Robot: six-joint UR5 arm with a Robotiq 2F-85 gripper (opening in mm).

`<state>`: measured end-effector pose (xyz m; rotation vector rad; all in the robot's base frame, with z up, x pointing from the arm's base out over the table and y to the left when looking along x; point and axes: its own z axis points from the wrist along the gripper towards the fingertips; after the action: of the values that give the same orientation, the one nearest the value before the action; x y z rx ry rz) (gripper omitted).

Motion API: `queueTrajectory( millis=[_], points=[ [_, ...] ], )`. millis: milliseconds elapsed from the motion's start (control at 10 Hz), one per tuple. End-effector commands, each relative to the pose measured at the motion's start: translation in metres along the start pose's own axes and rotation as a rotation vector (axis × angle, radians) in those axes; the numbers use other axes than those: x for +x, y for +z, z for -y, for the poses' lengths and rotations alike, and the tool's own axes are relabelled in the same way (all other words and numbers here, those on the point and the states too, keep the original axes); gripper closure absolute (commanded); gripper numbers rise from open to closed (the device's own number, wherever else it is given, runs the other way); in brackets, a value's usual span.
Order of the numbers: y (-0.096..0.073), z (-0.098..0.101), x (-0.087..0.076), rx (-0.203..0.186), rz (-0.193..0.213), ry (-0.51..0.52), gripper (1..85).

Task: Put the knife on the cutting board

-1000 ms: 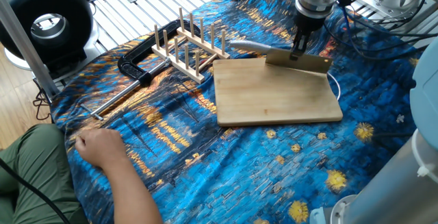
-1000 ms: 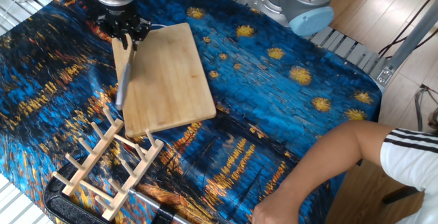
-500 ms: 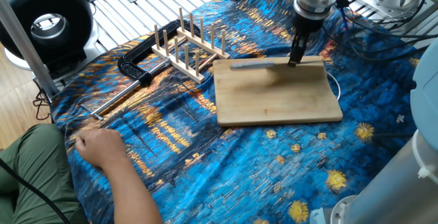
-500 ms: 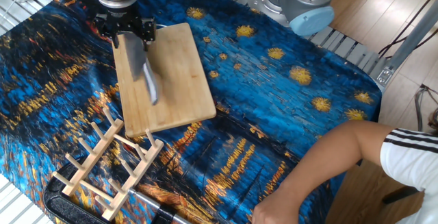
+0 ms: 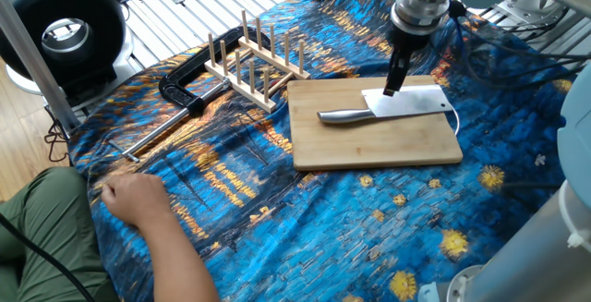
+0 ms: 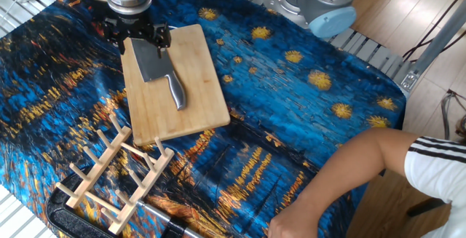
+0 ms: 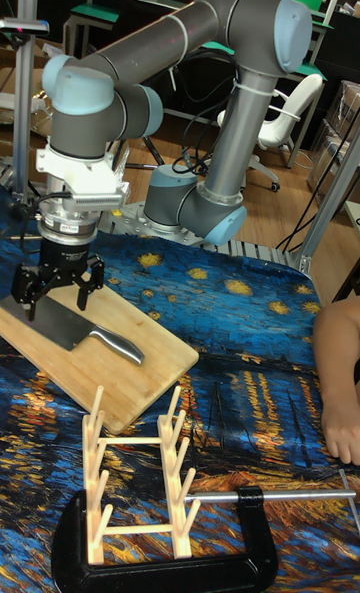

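The knife, a silver cleaver, lies flat on the light bamboo cutting board. Its blade is at the board's far end and its handle points toward the peg rack. My gripper hangs just above the back edge of the blade. The jaws are spread wide with nothing between them. One fingertip stands clear of the steel.
A wooden peg rack stands beside the board, with a black clamp beyond it. A person's hand rests on the blue patterned cloth. A white cable loops at the board's far edge.
The knife was held on edge at the board's back edge. It has since swung down flat onto the board, and the gripper has opened and lifted slightly off it.
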<state>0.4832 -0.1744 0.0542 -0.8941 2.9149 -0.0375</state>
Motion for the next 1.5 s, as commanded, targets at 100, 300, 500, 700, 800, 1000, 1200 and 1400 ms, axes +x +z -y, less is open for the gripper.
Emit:
queueTrajectory(
  millis=[100, 300, 500, 700, 800, 1000, 1200, 1400],
  points=[
    [-0.002, -0.006, -0.008, -0.008, 0.014, 0.068, 0.7],
    [-0.023, -0.018, -0.016, -0.035, -0.013, 0.168, 0.7],
    [-0.045, -0.031, -0.026, -0.026, -0.036, 0.226, 2.7],
    [-0.054, -0.032, -0.025, 0.0, -0.071, 0.285, 22.7],
    [-0.054, -0.024, -0.028, 0.028, -0.054, 0.279, 29.7],
    [-0.053, -0.025, -0.048, 0.013, 0.021, 0.293, 36.0],
    [-0.054, -0.019, -0.063, 0.03, 0.083, 0.259, 36.0],
    [-0.055, -0.03, -0.069, -0.017, 0.101, 0.25, 29.7]
  ],
)
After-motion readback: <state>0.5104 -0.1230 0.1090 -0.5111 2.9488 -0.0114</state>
